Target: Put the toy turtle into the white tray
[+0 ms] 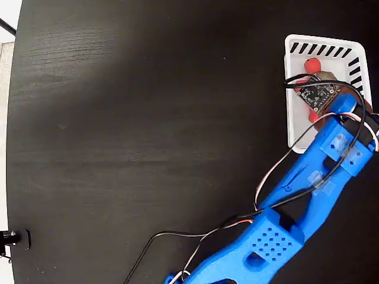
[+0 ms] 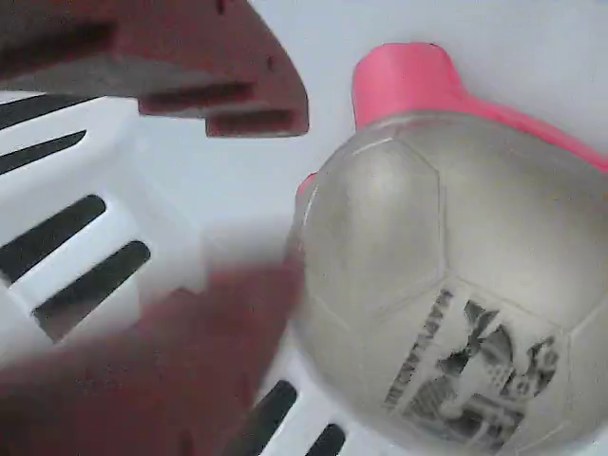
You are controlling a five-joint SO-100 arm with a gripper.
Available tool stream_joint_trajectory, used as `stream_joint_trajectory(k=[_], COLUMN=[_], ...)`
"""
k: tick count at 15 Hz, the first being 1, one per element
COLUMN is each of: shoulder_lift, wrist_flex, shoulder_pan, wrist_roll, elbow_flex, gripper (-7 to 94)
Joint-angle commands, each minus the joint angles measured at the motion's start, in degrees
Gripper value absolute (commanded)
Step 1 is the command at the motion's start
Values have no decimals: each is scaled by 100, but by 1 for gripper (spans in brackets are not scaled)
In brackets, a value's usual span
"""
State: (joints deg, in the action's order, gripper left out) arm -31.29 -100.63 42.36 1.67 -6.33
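Turtle (image 1: 312, 65) placement first: in the fixed view you are seeing it lying inside the tray (image 1: 294, 118), which is sitting at the right edge of the dark table (image 1: 148, 130). Several red parts of the turtle and a bit of its shell are showing around the wrist's circuit board; the rest is hidden under it. The blue arm (image 1: 284, 231) is reaching up from the bottom edge to the tray, with thin cables (image 1: 177, 236) trailing along it. The gripper itself is only partly showing here; you are looking at the arm covering the rest of it.

In the wrist view you are looking at the turtle (image 2: 446, 275) from very close. Its pale domed shell, bearing a dark printed mark, is filling the right half of the picture, with a pink-red flipper or head sticking out at the top. It is resting on the white tray floor (image 2: 228, 171), and the slotted wall is running along the left. The gripper (image 2: 228, 228) is standing open: one dark red finger (image 2: 190, 76) is hanging at the top, the other (image 2: 161, 370) is blurred at the bottom, and neither is clamping the shell. The lower finger is sitting just beside the shell; you cannot tell whether it is touching.
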Motion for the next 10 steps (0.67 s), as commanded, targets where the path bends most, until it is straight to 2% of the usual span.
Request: stream_joint_trajectory(k=[1,6,10], shoulder_lift=[-1389,-3902,-6073], wrist_flex=[-35,-62,149], shoulder_pan=[-70,-703,-2241], wrist_roll=[167,431,510], elbow_flex=[404,-1336,-4412], gripper=[0,0,0])
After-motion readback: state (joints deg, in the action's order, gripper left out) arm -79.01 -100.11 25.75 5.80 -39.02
